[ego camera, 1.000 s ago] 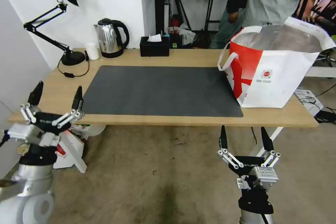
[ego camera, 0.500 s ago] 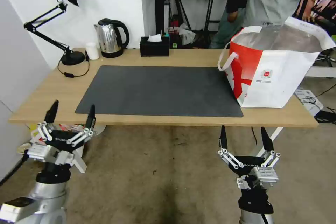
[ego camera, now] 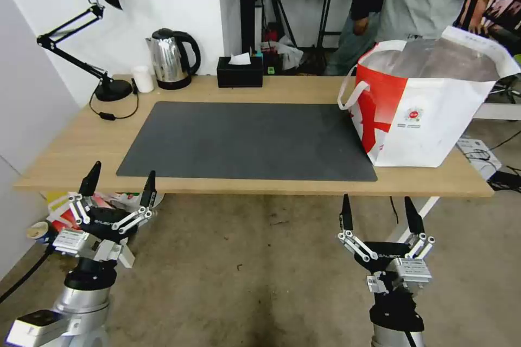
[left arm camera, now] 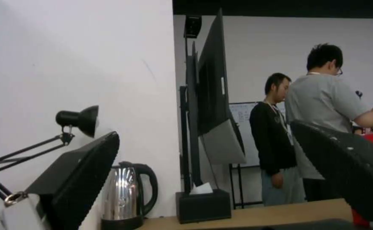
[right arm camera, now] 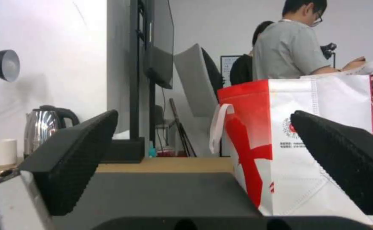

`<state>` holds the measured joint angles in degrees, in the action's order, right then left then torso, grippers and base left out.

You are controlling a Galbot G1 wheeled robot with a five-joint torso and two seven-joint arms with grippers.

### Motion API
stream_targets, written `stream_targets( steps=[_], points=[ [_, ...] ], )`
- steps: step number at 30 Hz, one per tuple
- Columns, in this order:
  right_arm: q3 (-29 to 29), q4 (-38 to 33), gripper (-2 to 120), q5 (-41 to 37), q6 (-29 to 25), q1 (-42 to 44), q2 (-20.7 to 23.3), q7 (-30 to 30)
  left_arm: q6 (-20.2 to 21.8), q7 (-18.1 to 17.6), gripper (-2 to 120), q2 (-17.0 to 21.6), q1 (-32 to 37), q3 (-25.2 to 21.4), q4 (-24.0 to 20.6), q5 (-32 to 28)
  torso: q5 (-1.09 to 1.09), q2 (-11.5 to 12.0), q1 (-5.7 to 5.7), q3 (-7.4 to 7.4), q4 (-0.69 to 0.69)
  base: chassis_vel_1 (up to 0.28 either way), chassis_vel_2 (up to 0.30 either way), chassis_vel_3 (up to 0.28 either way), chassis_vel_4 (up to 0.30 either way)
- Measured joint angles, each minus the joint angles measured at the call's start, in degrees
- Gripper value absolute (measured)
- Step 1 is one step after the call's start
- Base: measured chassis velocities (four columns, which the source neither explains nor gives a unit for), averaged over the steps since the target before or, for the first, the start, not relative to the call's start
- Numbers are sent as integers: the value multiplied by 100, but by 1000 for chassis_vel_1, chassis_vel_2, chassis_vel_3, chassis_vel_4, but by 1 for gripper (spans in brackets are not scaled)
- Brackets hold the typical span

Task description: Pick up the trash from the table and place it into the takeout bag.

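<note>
The takeout bag stands open on the right end of the table, its silvery lining showing, partly on the dark grey mat. The trash is out of view. My left gripper hangs open and empty at the table's front left edge, fingers pointing up. In front of the front edge on the right, my right gripper is open and empty too. In the right wrist view the takeout bag sits beyond the right gripper. The left gripper faces the table's back edge.
A steel kettle, a white cup, a black tissue box and a desk lamp line the table's back left. Boxes and clutter lie on the floor under the left end. People stand behind the table.
My left gripper has come down a little near the table's front left corner, shifting slightly right. The right gripper and the bag have not moved.
</note>
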<state>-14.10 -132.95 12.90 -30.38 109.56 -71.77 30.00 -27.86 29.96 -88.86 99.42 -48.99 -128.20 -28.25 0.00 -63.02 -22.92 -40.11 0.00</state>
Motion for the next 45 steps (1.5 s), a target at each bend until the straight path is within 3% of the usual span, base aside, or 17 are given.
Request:
stream_targets(
  steps=[17,45],
  points=[
    [0,0,100,0,0,0,0,0,-380,234,100,-236,209,-154,575,-211,0,0,0,0,0,0,0,0,0],
    [0,0,100,0,0,0,0,0,-816,226,100,-244,151,-248,846,-228,0,-1,0,0,0,0,0,0,0]
  ],
)
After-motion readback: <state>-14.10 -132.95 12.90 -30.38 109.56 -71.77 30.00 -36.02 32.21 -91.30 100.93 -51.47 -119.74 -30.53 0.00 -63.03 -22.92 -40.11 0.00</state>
